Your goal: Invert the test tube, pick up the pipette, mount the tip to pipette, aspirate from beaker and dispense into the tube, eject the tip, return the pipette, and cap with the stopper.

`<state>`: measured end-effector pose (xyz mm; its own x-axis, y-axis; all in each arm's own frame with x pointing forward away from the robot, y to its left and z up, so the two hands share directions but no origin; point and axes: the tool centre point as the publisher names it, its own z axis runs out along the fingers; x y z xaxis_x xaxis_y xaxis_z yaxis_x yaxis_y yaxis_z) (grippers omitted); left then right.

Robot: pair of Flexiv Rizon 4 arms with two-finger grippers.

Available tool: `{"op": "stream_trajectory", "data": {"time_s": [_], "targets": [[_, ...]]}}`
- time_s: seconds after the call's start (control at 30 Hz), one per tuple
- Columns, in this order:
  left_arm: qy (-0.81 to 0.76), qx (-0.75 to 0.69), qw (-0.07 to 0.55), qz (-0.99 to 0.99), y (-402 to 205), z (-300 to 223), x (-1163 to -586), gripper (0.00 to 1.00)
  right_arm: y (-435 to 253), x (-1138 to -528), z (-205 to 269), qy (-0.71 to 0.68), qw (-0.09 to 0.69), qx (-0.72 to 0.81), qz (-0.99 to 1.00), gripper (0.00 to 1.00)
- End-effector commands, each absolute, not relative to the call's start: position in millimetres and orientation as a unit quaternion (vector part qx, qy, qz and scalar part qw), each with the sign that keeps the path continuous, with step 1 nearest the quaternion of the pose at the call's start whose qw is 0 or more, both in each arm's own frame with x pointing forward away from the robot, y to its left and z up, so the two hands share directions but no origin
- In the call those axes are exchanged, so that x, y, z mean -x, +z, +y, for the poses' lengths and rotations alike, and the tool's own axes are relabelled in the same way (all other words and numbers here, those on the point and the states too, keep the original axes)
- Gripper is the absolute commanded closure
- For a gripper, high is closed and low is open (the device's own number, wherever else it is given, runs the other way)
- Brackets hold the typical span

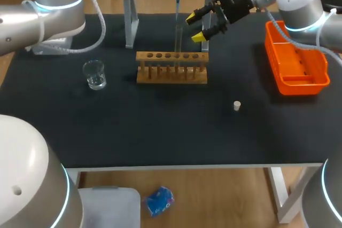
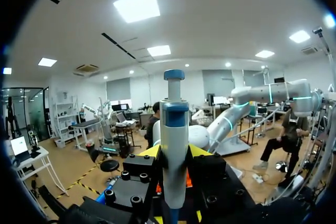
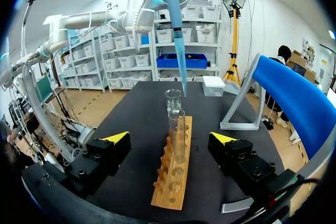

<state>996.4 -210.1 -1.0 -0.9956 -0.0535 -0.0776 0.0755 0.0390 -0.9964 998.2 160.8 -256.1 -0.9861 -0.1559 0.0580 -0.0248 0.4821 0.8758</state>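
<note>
The left gripper (image 2: 175,155) pinches the pipette (image 2: 174,129). Its tip (image 3: 177,51) hangs point-down just above the mouth of the tube (image 3: 177,135), which stands upright in the rack (image 3: 173,187). The right gripper (image 3: 170,145) is spread, one finger either side of the tube, clear of it.
</note>
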Motion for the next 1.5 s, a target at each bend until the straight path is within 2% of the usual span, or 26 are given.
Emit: {"op": "stream_trajectory", "data": {"time_s": [0.03,0.97,1.5], "targets": [[-0.694,-0.011,0.04,0.718,-5.0,-211.3,-1005.5,1.0,-255.4,-999.4,159.9,-0.505,0.067,-0.054,-0.859,0.0],[-0.697,0.031,0.017,0.716,-30.6,-205.0,-1004.4,1.0,-255.4,-999.4,159.9,-0.505,0.067,-0.054,-0.859,0.0],[-0.694,0.029,0.02,0.719,-19.2,-206.2,-1001.2,1.0,-255.4,-999.4,159.9,-0.505,0.067,-0.054,-0.859,0.0]]}}
